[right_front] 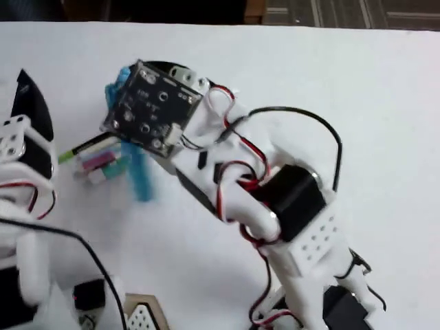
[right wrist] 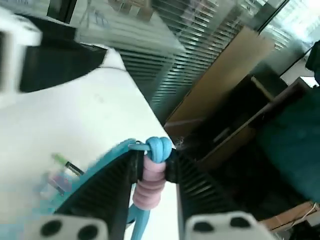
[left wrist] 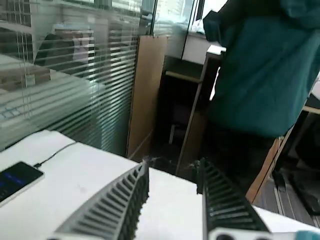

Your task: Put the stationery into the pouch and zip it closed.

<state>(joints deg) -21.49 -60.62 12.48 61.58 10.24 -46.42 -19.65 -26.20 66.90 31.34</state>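
gripping the tag [right wrist: 150, 189] of the pouch [right_front: 139, 177], with the stationery [right_front: 96, 157] not yet packed

the right pincer [right wrist: 152, 159] is clamped narrow on the tag, a pink ribbed piece topped by a blue knot, which i take to be the zip pull. the blue pouch hangs from the tag, lifted off the white table [right_front: 309, 82], under that arm's wrist. the stationery, a small bundle with a green tip, lies just beside the pouch, and i cannot tell whether any of it is inside. the left pincer [left wrist: 172, 169] points away across the table, parted and holding nothing. by my reading the task is at an early stage: the bundle has yet to go in, and all of the zipping is left to do.
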